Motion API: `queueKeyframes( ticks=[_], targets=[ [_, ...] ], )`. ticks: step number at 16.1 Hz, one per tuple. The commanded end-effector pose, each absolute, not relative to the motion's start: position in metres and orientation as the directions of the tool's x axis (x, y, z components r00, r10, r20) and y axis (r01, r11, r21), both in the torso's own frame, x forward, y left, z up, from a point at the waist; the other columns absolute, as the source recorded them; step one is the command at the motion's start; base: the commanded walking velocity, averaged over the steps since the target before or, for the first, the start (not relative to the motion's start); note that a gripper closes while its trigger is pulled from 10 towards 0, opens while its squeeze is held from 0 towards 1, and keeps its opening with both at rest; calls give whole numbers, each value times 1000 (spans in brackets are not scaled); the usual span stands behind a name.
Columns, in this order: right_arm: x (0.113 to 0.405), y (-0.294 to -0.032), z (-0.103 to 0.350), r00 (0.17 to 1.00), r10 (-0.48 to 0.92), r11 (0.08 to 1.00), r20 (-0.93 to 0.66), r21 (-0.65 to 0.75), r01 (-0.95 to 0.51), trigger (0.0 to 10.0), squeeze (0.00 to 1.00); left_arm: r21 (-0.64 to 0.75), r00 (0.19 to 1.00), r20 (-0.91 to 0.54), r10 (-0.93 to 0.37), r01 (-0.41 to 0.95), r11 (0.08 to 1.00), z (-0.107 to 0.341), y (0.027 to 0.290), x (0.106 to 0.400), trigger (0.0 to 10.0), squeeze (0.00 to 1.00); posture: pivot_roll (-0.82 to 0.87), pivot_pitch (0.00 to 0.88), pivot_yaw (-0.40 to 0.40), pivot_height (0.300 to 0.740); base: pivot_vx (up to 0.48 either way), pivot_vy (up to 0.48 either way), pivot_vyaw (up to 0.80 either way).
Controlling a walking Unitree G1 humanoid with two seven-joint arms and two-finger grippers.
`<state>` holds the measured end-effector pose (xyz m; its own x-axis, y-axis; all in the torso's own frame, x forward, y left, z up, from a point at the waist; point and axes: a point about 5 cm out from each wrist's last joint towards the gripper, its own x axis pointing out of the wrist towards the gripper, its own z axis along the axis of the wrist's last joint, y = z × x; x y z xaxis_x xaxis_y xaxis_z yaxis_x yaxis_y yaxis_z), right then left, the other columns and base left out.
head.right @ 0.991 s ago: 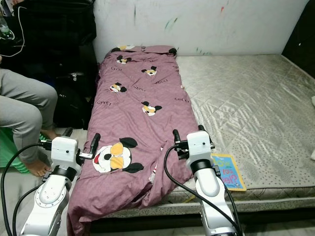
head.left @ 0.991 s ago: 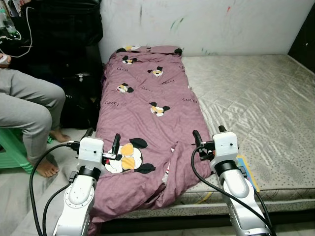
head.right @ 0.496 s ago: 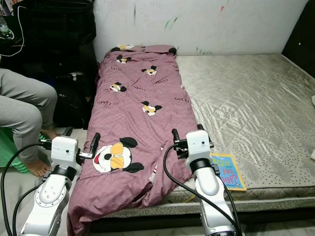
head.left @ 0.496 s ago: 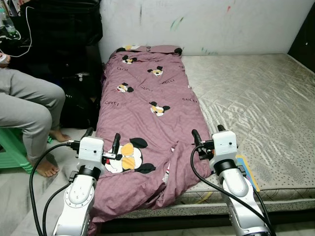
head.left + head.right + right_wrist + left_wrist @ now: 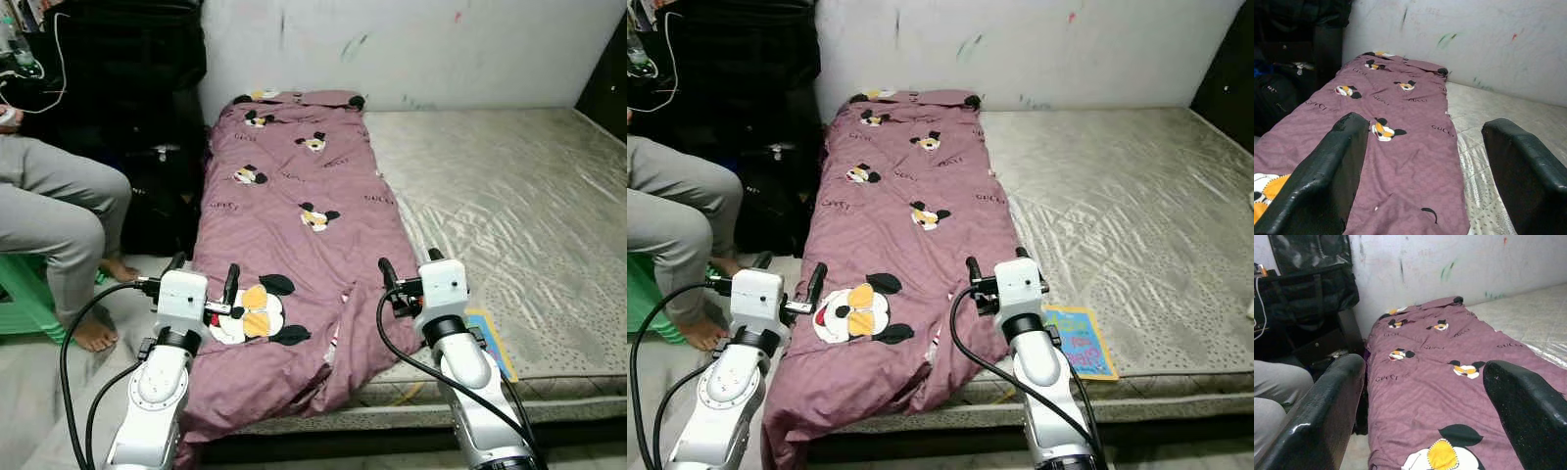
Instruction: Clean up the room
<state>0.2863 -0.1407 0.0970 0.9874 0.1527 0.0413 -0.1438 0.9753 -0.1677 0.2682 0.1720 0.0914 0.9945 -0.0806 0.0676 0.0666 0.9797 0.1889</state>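
At far left, a seated person's grey-trousered leg [image 5: 54, 211] is beside the bed. The left gripper [image 5: 203, 283] hovers over the purple cartoon-print blanket [image 5: 294, 211] near the foot of the bare mattress [image 5: 509, 196], jaws wide apart, holding nothing. The right gripper [image 5: 408, 272] hovers at the blanket's right edge, jaws likewise spread and empty, near a colourful book [image 5: 1078, 338].

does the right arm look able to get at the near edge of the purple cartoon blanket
Probably yes: the right gripper, jaws open, hovers beside the purple cartoon-print blanket near its crumpled near edge on the grey mattress, with nothing between them.
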Motion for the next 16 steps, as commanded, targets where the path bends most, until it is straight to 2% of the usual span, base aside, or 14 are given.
queueKeyframes(
  ticks=[1,7,12,16],
  targets=[
    [288,-142,99,987,154,974,50,-174,-144,10000,0,192,993,82,-81,64,979,94,171,271,10000,0,-58,0,-1,740,0,-398,0],
    [289,-142,98,986,158,973,44,-178,-148,10000,0,189,992,90,-83,65,980,95,169,271,10000,0,-59,0,-3,740,0,-390,0],
    [289,-143,98,987,158,972,40,-179,-149,10000,0,168,986,113,-119,99,981,97,166,269,10000,0,-62,0,-4,740,0,0,0],
    [288,-143,97,987,157,973,40,-180,-148,10000,0,158,984,116,-133,114,981,98,164,269,10000,0,-65,0,-4,740,216,0,0]
  ],
)
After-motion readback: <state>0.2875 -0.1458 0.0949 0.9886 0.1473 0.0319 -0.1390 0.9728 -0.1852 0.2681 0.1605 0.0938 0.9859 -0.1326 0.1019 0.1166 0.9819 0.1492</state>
